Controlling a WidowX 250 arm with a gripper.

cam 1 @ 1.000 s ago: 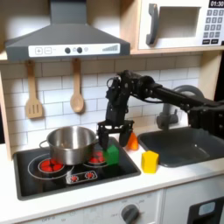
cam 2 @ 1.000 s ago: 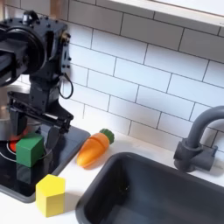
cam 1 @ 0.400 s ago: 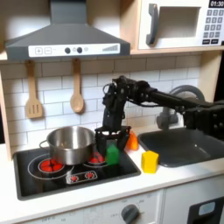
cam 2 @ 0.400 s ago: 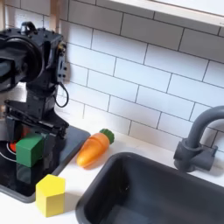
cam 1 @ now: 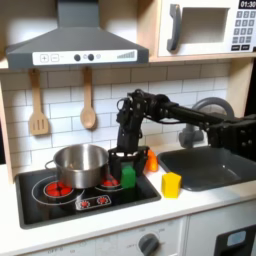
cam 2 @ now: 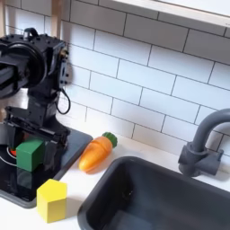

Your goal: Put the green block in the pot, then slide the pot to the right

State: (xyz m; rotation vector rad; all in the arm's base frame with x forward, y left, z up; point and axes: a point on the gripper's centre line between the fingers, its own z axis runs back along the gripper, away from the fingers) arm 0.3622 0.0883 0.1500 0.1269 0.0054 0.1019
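The green block (cam 1: 128, 177) (cam 2: 30, 154) sits on the black stove top, just right of the pot in the first exterior view. The silver pot (cam 1: 80, 163) stands on the stove's back burner. My gripper (cam 1: 125, 168) (cam 2: 33, 151) is down over the green block and open, with one finger on each side of it. Whether the fingers touch the block I cannot tell. In the second exterior view the block stands in front of the gripper's lower part and hides some of it.
An orange carrot toy (cam 1: 151, 160) (cam 2: 97, 153) lies to the right of the block. A yellow block (cam 1: 172, 184) (cam 2: 51, 199) stands near the counter's front. The sink (cam 1: 205, 166) and tap (cam 2: 201, 148) are at the right. Wooden utensils (cam 1: 39, 105) hang on the tiled wall.
The gripper has come down and shifted slightly left in the second exterior view, so its fingers now straddle the green block. The block and pot have not moved.
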